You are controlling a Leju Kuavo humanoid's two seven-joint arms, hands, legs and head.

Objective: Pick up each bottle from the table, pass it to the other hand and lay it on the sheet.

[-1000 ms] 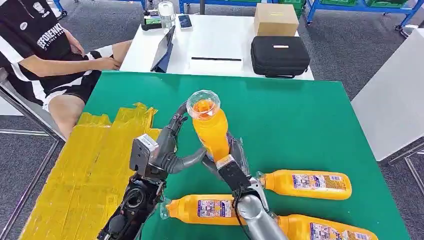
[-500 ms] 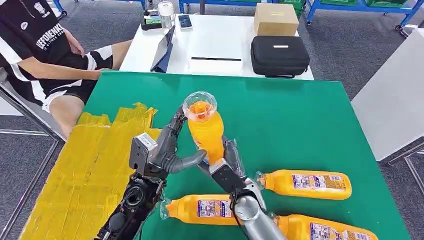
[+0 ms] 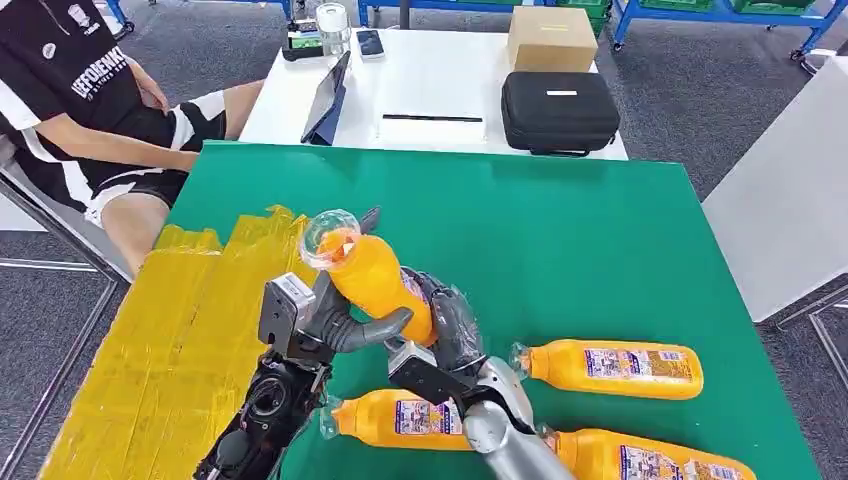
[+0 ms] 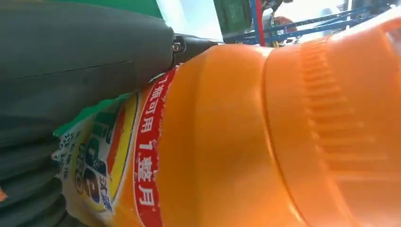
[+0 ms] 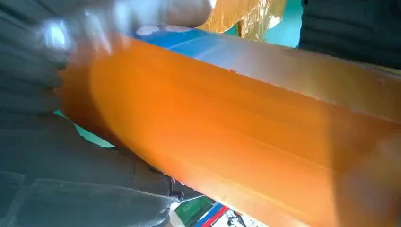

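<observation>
An orange juice bottle [image 3: 375, 285] with a clear cap [image 3: 328, 238] hangs tilted above the green table [image 3: 580, 240], cap toward the yellow sheet [image 3: 170, 340]. My left hand [image 3: 330, 320] is open around its middle, thumb across the front. My right hand [image 3: 445, 335] wraps the bottle's lower end. The left wrist view shows the bottle [image 4: 236, 142] close up, its label against the thumb. In the right wrist view the bottle [image 5: 236, 127] lies across the picture. Three more bottles lie on the table: one [image 3: 405, 418] under my right arm, one [image 3: 610, 368] to the right, one [image 3: 640, 460] at the front edge.
A person [image 3: 90, 90] sits at the table's far left corner. Behind the green table stands a white table [image 3: 440, 80] with a black case [image 3: 558, 110], a cardboard box [image 3: 552, 38] and a tablet [image 3: 330, 95]. Another white surface [image 3: 790, 200] is at the right.
The bottle has tipped from upright to leaning left toward the sheet and has moved left. My left thumb now lies across it, and my right hand has turned with its lower end.
</observation>
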